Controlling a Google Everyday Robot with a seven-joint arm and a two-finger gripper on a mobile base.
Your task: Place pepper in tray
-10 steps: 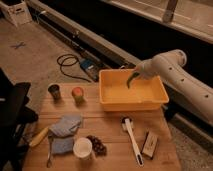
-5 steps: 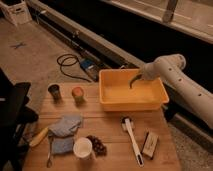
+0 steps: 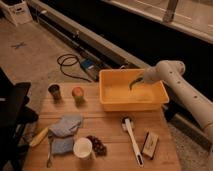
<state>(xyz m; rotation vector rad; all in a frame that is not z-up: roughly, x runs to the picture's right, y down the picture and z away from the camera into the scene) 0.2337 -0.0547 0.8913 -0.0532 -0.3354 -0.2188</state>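
Smooth white tubular arm (image 3: 175, 82), bent down from the right over the tray (image 3: 131, 106): one large rectangular yellow plastic bin, raised walls, thick rim, pale glossy floor. At the arm's end, pale gripper (image 3: 137, 80), hanging inside the tray's outline near its back right part; open or closed, cannot tell. Just below it, one slim dark curved sliver, taken for the pepper (image 3: 132, 86), over the tray's floor; held or released, cannot tell either. Underneath, a wooden table (image 3: 110, 125) of pale lengthwise slats. On it, left of the tray, one small dark cup (image 3: 54, 91) and one round orange-topped cup (image 3: 77, 93), near each other. Toward the front left, two soft crumpled blue cloths (image 3: 66, 125), one yellow corn cob (image 3: 39, 136) just beside them, one white cup (image 3: 82, 148), and one dark knobbly bunch of grapes (image 3: 98, 145) touching that cup. Front right, one long white brush (image 3: 132, 141) and one flat light-brown rectangular block (image 3: 149, 144), apart. Beyond the table, grey concrete floor, one coiled black cable (image 3: 70, 65), one white box (image 3: 17, 11) far back left.
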